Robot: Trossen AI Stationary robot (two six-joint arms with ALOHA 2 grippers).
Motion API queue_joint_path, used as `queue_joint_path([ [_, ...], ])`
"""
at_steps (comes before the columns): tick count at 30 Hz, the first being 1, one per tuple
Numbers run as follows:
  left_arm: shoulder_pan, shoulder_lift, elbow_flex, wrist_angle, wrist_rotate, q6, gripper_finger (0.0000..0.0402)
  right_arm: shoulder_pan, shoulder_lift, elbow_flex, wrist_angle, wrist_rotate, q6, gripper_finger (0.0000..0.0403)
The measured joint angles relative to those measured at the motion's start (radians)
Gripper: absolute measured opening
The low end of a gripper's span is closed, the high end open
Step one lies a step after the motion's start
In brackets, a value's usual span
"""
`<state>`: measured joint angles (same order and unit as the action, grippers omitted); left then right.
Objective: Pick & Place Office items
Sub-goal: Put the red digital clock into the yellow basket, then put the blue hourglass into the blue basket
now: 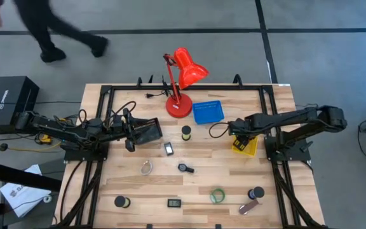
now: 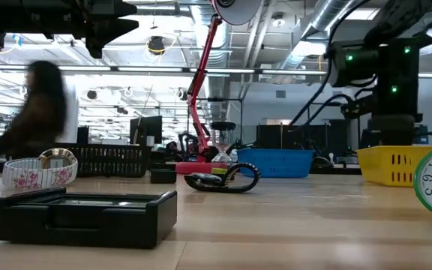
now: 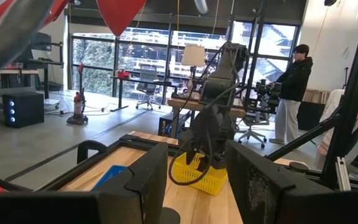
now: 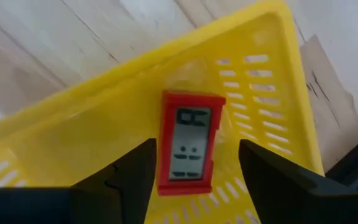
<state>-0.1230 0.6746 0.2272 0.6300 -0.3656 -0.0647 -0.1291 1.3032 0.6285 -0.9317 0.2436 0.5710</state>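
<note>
Red clock [image 4: 187,142]: small red-framed oblong with an LCD face, lying flat on the floor of the yellow tray [image 4: 263,37], seen between the right gripper's fingers, not touching either.
Right gripper [image 4: 194,180]: poised over the yellow tray [image 1: 246,146] at the tabletop's right side; fingers apart, nothing held.
Left gripper [image 3: 194,180]: at the tabletop's left, over the black tray [image 1: 146,131]; fingers apart, empty.
Other items: black-capped hourglass [image 1: 186,132] near the blue tray [image 1: 208,112]; white floral-banded wristwatch and small black oblong [image 1: 168,149] mid-tabletop; green-rimmed round clock, black-capped hourglasses [image 1: 121,201] [image 1: 255,192], black clock [image 1: 174,203] and maroon oblong [image 1: 248,207] along the near edge.
Lamp [image 1: 182,79]: red, upright at the far edge.
Person [image 1: 56,28]: walking on the floor beyond the tabletop.
</note>
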Motion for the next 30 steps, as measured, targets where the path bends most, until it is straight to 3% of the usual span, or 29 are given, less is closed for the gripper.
queue_joint_path([
  [10,0.000,0.000,0.000,0.000,0.000,0.000,0.0156,-0.004,0.019,0.011,-0.020,-0.039,0.004,0.0234],
  [20,0.000,0.000,0.000,0.000,0.000,0.000,0.0156,0.005,0.019,0.167,-0.221,-0.039,0.005,0.0234],
  [30,0.000,0.000,0.000,-0.001,0.000,0.000,0.0156,0.138,0.018,0.333,-0.377,-0.091,0.034,0.0234],
])
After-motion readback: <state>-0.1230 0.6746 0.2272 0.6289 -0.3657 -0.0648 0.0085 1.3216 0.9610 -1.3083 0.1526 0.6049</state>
